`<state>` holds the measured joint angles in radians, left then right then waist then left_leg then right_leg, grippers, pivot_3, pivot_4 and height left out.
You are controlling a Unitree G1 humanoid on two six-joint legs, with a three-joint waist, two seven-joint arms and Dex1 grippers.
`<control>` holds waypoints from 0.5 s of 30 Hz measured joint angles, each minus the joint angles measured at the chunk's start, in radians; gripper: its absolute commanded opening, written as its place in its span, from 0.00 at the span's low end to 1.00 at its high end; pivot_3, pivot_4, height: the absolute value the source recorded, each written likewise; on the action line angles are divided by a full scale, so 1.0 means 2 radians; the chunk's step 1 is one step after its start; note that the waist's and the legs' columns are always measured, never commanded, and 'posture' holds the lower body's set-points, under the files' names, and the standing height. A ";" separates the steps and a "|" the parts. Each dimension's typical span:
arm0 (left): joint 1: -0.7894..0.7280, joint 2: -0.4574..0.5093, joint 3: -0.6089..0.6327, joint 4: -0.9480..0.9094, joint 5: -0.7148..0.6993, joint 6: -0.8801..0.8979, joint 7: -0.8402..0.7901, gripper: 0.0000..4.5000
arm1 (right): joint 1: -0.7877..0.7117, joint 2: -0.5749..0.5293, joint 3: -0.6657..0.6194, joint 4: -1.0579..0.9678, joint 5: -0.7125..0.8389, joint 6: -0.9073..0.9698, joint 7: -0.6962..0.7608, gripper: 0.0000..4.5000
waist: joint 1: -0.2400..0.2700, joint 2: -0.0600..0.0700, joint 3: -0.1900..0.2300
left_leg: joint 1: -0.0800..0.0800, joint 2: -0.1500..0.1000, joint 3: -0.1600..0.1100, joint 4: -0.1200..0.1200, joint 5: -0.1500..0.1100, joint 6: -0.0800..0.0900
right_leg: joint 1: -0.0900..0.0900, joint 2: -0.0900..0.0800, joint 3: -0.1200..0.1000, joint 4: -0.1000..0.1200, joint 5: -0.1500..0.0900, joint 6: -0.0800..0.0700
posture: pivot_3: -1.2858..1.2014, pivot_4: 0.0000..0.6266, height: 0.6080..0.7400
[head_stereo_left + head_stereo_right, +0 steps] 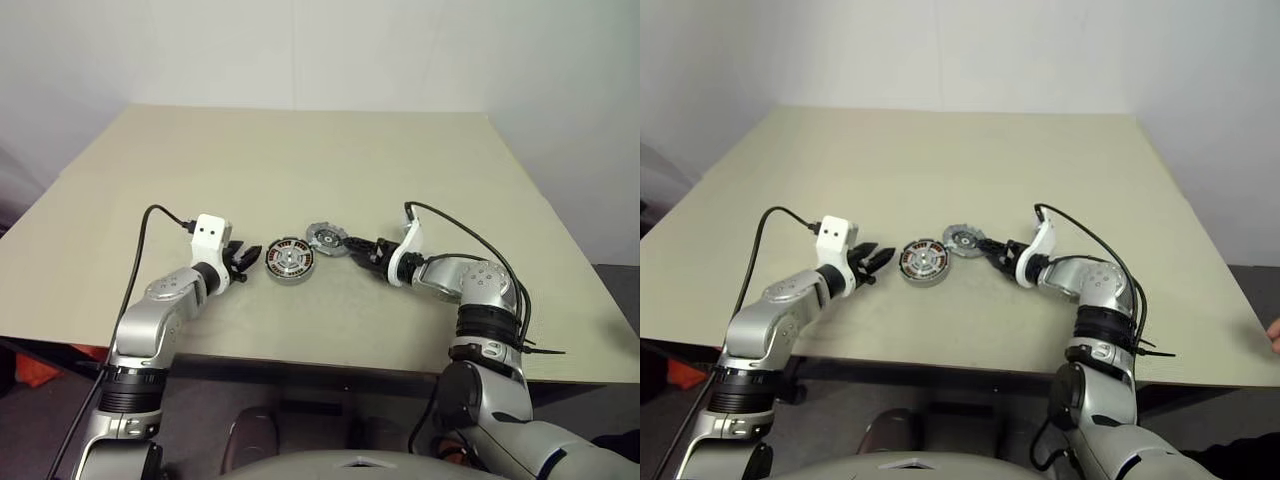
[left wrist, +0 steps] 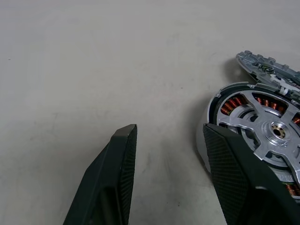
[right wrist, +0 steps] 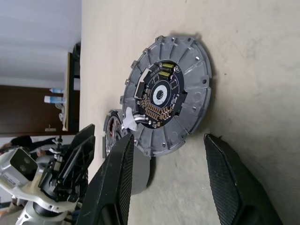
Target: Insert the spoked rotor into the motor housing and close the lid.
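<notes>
With rotor (image 2: 269, 136) already sitting in housing (image 1: 290, 259) mid-table, lid (image 1: 326, 239) lying just right, still off. Left pincer (image 1: 242, 258) gaping empty beside housing; right pincer (image 1: 358, 247) gaping, straddling lid, not gripping. Closing remaining.

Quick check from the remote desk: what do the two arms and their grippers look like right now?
Both arms are silver metal with black joint sections. Each wrist carries a white camera mount with a black cable looping back. The left gripper and right gripper each have two black, textured, wedge-shaped fingers.
</notes>
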<state>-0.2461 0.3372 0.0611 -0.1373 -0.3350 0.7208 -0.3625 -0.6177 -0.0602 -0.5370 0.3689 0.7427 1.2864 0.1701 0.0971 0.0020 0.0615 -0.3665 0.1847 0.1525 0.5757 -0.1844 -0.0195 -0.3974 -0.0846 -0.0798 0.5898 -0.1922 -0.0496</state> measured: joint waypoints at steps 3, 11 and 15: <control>0.000 0.001 0.000 0.000 0.000 0.001 0.000 0.53 | -0.002 0.012 0.000 0.007 0.000 -0.015 -0.004 0.59 | -0.001 0.000 0.000 | 0.000 0.000 0.000 0.000 0.000 0.000 | 0.000 0.000 0.000 0.000 0.000 0.000 | 0.52 0.00 1.00; 0.000 0.007 0.000 -0.002 0.000 0.005 0.000 0.53 | -0.016 0.038 0.003 0.027 0.000 -0.042 -0.022 0.59 | -0.001 0.000 0.000 | 0.000 0.000 0.000 0.000 0.000 0.000 | 0.000 0.000 0.000 0.000 0.000 0.000 | 0.52 0.00 1.00; 0.001 0.008 0.000 -0.004 0.000 0.006 0.000 0.53 | -0.018 0.047 0.003 0.025 0.002 -0.043 -0.036 0.59 | -0.001 0.000 0.000 | 0.000 0.000 0.000 0.000 0.000 0.000 | 0.000 0.000 0.000 0.000 0.000 0.000 | 0.52 0.00 1.00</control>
<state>-0.2446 0.3528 0.0609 -0.1461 -0.3350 0.7319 -0.3627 -0.6539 0.0339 -0.5306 0.4189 0.7472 1.1995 0.0989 0.0950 0.0022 0.0614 -0.3659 0.1850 0.1525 0.5757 -0.1839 -0.0202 -0.3975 -0.0844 -0.0798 0.5904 -0.1920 -0.0498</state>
